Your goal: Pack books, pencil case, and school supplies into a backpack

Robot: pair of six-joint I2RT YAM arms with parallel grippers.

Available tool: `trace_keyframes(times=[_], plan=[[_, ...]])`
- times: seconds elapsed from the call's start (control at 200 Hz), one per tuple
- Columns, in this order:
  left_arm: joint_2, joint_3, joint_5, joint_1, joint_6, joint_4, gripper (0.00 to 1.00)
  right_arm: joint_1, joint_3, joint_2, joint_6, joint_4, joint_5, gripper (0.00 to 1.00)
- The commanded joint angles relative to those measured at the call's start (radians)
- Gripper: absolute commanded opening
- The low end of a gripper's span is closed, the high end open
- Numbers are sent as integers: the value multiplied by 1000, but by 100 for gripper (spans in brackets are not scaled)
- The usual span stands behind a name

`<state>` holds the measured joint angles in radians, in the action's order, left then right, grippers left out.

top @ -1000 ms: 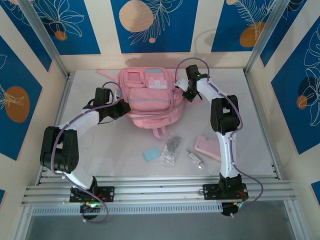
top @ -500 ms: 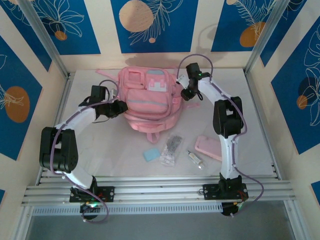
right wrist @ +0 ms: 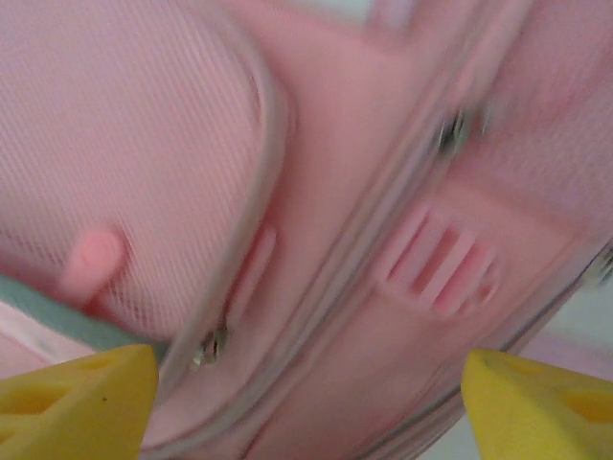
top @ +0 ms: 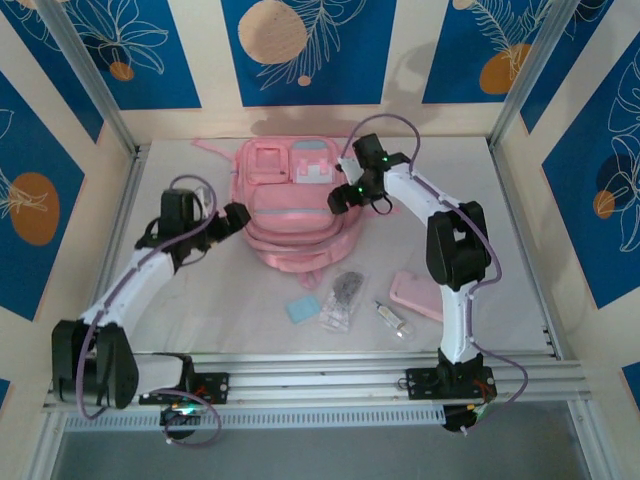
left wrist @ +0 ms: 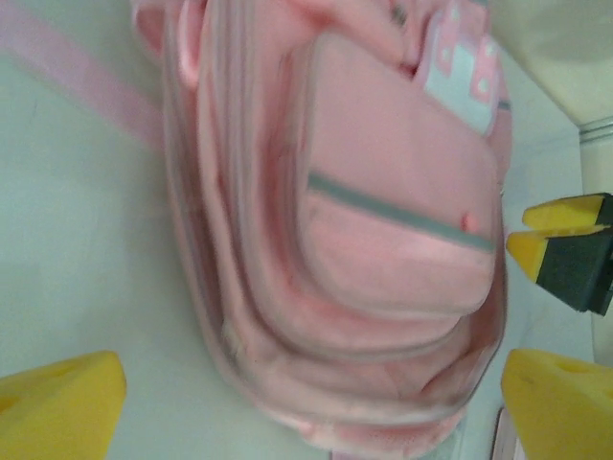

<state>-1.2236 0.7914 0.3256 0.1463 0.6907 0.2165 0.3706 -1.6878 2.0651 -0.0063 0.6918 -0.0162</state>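
Left claw (top: 236, 217) wide open, empty, just beside one pink backpack (top: 290, 215) at the back of the counter (top: 510, 230), right claw (top: 340, 198) wide open, empty, over its right side, one pink pencil case (top: 415, 295), one blue pad (top: 302, 309), one clear bag (top: 342, 298), one small tube (top: 392, 320) in front.

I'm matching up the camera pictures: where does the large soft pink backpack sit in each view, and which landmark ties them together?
Top external: the large soft pink backpack lies at the far middle of the table, between the two arms.
Left wrist: it runs tilted through the centre, front pocket towards the camera.
Right wrist: it is seen close up, zippers running diagonally.
Shared landmark: the grey stripe across its front pocket.
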Motion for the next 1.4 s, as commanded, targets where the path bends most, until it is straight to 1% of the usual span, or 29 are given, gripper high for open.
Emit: trace_keyframes(times=[0.0,0.075,0.135,0.21,0.28,0.395,0.44,0.53,0.63,0.715,0.795,0.885,0.97,1.035,1.1,1.145,1.205,1.26,1.395], plan=[[66,-148,-80,76,182,-97,100,-8,145,-114,217,-76,79,84],[87,-211,-128,132,233,-157,100,-11,239,-159,312,-146,131,84],[71,-239,-157,168,259,-210,100,-1,293,-170,363,-198,196,81],[24,-257,-167,194,291,-312,100,29,340,-170,420,-272,280,70],[-39,-244,-186,205,296,-373,100,64,376,-167,480,-340,357,60],[-127,-207,-232,200,278,-455,99,140,423,-178,572,-448,415,45],[-153,-187,-256,191,258,-468,100,173,429,-184,598,-478,433,42],[-183,-142,-283,157,219,-454,100,230,422,-196,621,-523,510,44],[-162,-73,-326,117,131,-349,100,255,405,-228,579,-475,530,53],[-116,-19,-371,106,25,-242,100,247,389,-268,484,-368,469,59],[-67,15,-410,106,-56,-146,100,222,343,-286,356,-229,380,62],[-15,20,-417,106,-99,-69,100,170,295,-284,247,-141,313,62],[24,-3,-385,106,-89,-22,100,118,245,-253,159,-124,268,62],[46,-38,-344,105,-60,-20,98,88,199,-208,79,-126,240,62],[58,-79,-299,106,-26,-43,93,68,128,-146,26,-113,186,61],[61,-104,-270,105,-7,-64,85,59,79,-100,-7,-100,173,60],[58,-134,-238,107,17,-99,76,49,14,-41,-31,-89,170,61],[43,-154,-217,108,42,-131,69,42,-37,12,-36,-86,168,61],[-15,-188,-198,118,81,-193,68,34,-169,135,3,-11,178,64]])
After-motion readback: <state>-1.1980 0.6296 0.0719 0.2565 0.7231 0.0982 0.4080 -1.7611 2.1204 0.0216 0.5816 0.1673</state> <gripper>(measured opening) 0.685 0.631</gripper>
